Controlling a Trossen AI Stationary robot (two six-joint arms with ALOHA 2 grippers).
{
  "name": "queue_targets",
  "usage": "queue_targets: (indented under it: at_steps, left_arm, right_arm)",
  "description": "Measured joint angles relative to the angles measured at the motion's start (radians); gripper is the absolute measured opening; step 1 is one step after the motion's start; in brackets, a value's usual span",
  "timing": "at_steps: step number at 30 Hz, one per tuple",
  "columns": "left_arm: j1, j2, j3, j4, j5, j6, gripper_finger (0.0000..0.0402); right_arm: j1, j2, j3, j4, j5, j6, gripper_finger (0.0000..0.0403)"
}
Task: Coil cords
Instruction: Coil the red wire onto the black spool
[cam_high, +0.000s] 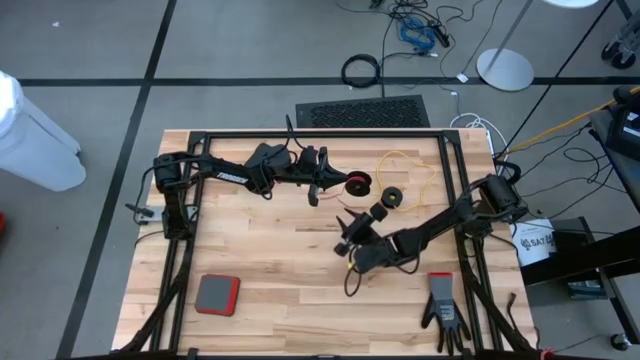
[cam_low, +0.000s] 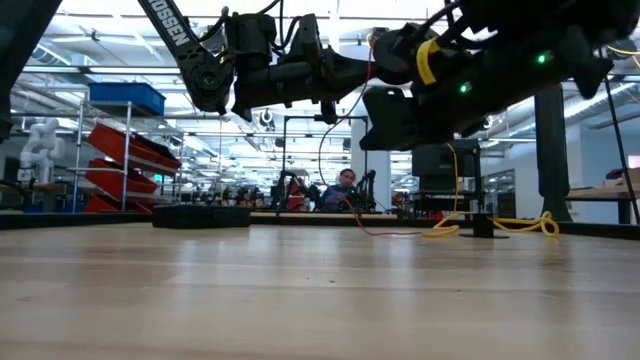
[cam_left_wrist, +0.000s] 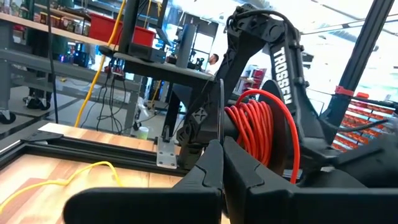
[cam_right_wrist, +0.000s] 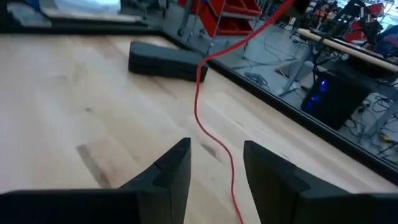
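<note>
Cords sit near the centre of the high view: a red cord is partly wound on a small black reel just above the middle of the frame, and its loose end trails down toward the lower centre, while a thin yellow cord loops at upper right of centre beside a second black reel. The left gripper comes in from the upper left, its fingers closed on the red-wound reel, whose coils fill the middle of the left wrist view. The right gripper, reaching in from the right toward the centre, hangs over the wooden table with its fingers parted and the red cord running between them without touching. A red-and-grey pad lies at lower left, a black glove at lower right.
</note>
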Motion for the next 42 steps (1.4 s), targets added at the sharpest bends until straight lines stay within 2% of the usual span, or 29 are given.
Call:
queue_targets:
  at_steps: [3,7,13,18,21,28,33,38,42]
  left_arm:
    - [0.000,0.000,0.000,0.000,0.000,0.000,0.0000]
    - [0.000,0.000,0.000,0.000,0.000,0.002,0.0000]
    - [0.000,0.000,0.000,0.000,0.000,0.003,0.0000]
    - [0.000,0.000,0.000,0.000,0.000,0.002,0.0000]
    - [0.000,0.000,0.000,0.000,0.000,0.002,0.0000]
    - [0.000,0.000,0.000,0.000,0.002,0.003,0.0000]
    - [0.000,0.000,0.000,0.001,0.003,0.002,0.0000]
    - [0.000,0.000,0.000,0.001,0.004,0.002,0.0000]
    - [0.000,0.000,0.000,0.002,0.005,0.002,0.0000]
  right_arm:
    - [-0.022,0.000,-0.064,0.178,-0.014,-0.075,0.0134]
    - [-0.075,0.002,-0.146,0.424,-0.153,-0.172,0.0134]
    - [-0.139,0.002,-0.185,0.626,-0.299,-0.333,0.0134]
    - [-0.170,0.002,-0.185,0.667,-0.318,-0.388,0.0134]
    - [-0.184,0.002,-0.186,0.708,-0.364,-0.424,0.0134]
    - [-0.215,0.002,-0.186,0.749,-0.374,-0.453,0.0134]
    - [-0.235,0.002,-0.186,0.761,-0.468,-0.453,0.0132]
    - [-0.243,0.002,-0.186,0.764,-0.474,-0.453,0.0102]
    - [-0.248,0.002,-0.186,0.764,-0.537,-0.460,0.0062]
